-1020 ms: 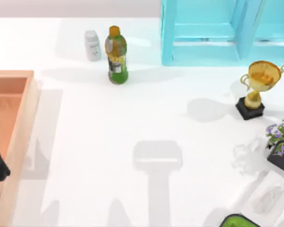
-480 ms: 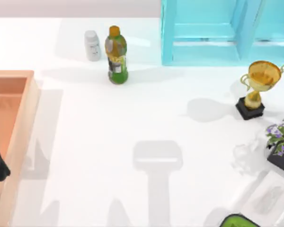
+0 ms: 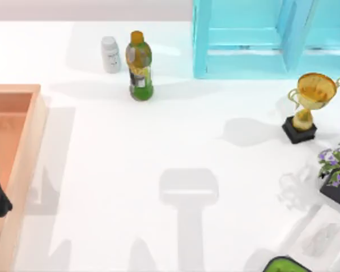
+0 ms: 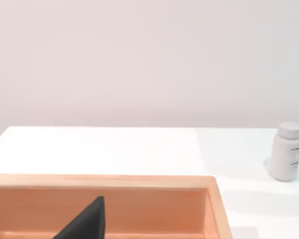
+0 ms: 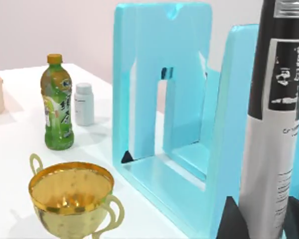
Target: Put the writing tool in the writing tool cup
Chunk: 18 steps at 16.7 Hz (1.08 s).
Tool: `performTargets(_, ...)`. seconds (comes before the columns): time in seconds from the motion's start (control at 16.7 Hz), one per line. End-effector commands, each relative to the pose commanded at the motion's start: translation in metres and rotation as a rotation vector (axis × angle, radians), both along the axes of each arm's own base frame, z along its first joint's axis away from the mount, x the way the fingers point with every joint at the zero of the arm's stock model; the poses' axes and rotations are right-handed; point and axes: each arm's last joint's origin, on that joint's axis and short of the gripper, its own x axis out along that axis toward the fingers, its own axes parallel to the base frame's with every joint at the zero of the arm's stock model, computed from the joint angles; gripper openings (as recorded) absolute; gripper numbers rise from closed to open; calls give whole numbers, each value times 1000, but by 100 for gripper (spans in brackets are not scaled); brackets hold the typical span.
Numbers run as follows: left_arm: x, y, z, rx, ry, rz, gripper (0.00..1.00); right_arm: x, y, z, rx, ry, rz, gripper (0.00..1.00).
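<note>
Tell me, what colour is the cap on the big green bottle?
Orange. The green bottle shows its cap most clearly in the right wrist view, beside the small white bottle.

The top view looks down at a slant at the surface (image 3: 187, 141). Both wrist views sit low, facing horizontally; all three share the white pill bottle (image 3: 110, 54).
</note>
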Motion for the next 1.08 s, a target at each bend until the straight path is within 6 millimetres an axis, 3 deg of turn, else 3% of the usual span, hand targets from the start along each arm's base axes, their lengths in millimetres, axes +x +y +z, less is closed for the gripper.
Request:
performTargets(0.72, 0, 0, 0, 0, 0, 0, 100, 0, 0, 0, 0, 0, 0, 98)
performTargets(1.08, 0, 0, 0, 0, 0, 0, 100, 0, 0, 0, 0, 0, 0, 100)
